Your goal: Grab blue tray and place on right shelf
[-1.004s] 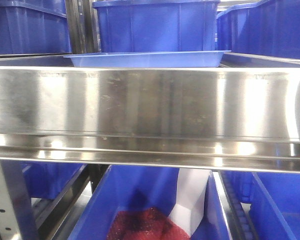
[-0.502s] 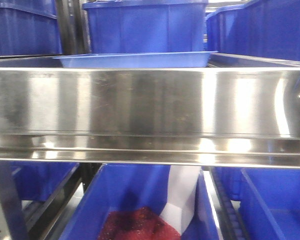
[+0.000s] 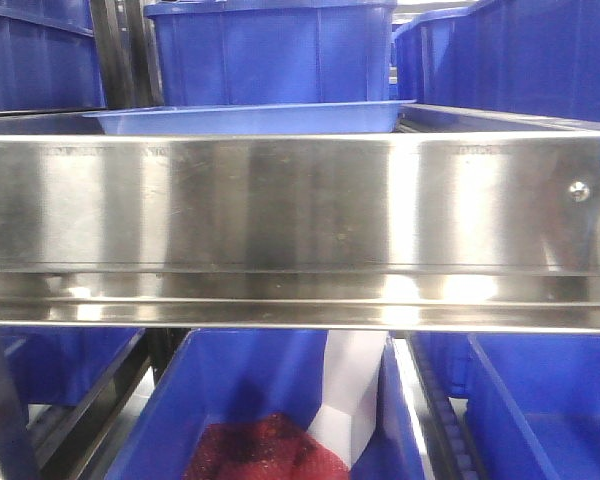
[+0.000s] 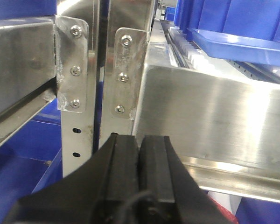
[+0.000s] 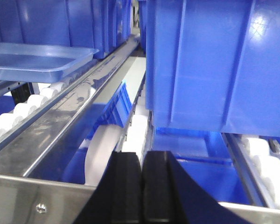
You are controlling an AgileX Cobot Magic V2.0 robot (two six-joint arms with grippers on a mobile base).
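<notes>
Left end effector (image 4: 139, 154): black fingers pressed together, nothing between them, just before a perforated steel upright (image 4: 77, 126) with bolted brackets.

Right end effector (image 5: 141, 186): black fingers likewise pressed together, empty, over the near steel rail.

Brushed stainless-steel rack shelf with wide shiny front rail (image 3: 300, 215) fills the front view.

Shallow glossy periwinkle-blue plastic tray (image 3: 245, 119) lies flat on the shelf's white roller tracks (image 5: 18, 112), behind the rail, left of centre.

Deep dark-blue plastic storage bin (image 3: 270, 52) stands behind the tray.

Below the shelf: another deep blue bin (image 3: 220, 400) holding red mesh material (image 3: 265, 455).
</notes>
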